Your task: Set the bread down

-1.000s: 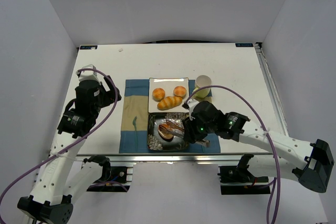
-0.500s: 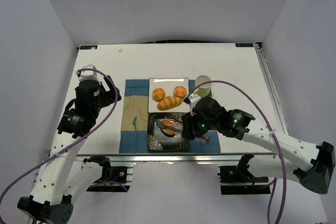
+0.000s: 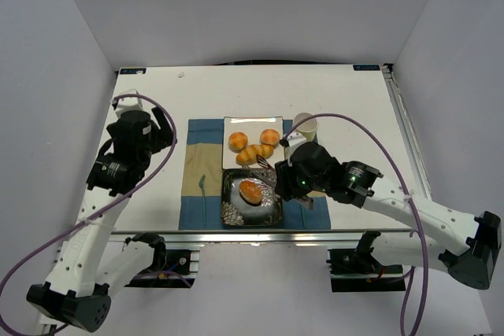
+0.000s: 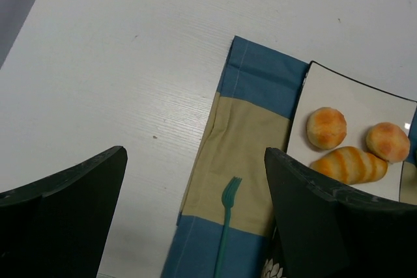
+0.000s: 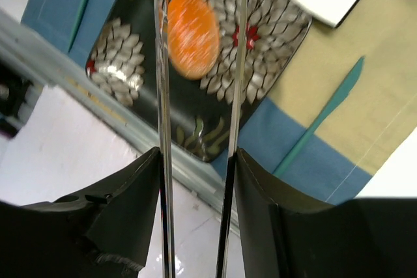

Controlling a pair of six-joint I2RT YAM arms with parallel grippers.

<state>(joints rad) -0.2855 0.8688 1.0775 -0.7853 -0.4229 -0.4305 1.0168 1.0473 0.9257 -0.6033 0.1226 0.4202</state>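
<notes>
Resting on floral plate [image 3: 232, 212]: one roll [image 3: 251, 191], apparently delivered. Your right pincer [image 5: 197, 154] clamps tongs [image 5: 161, 96], tines apart; left pincer [image 4: 194, 151] wide, empty. Three breads [image 3: 253, 147] left on white plate [image 3: 252, 123].

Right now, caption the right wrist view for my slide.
Metal tongs in the right gripper frame a bread roll lying on the floral plate.

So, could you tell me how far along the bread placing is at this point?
Done: one roll lies on the dark flowered plate. In hand: the right tool grips the tongs, whose arms stand apart above that roll, seemingly clear of it. Left: three breads sit on the white plate, if they are to go too; the left tool hangs open, holding nothing.
</notes>
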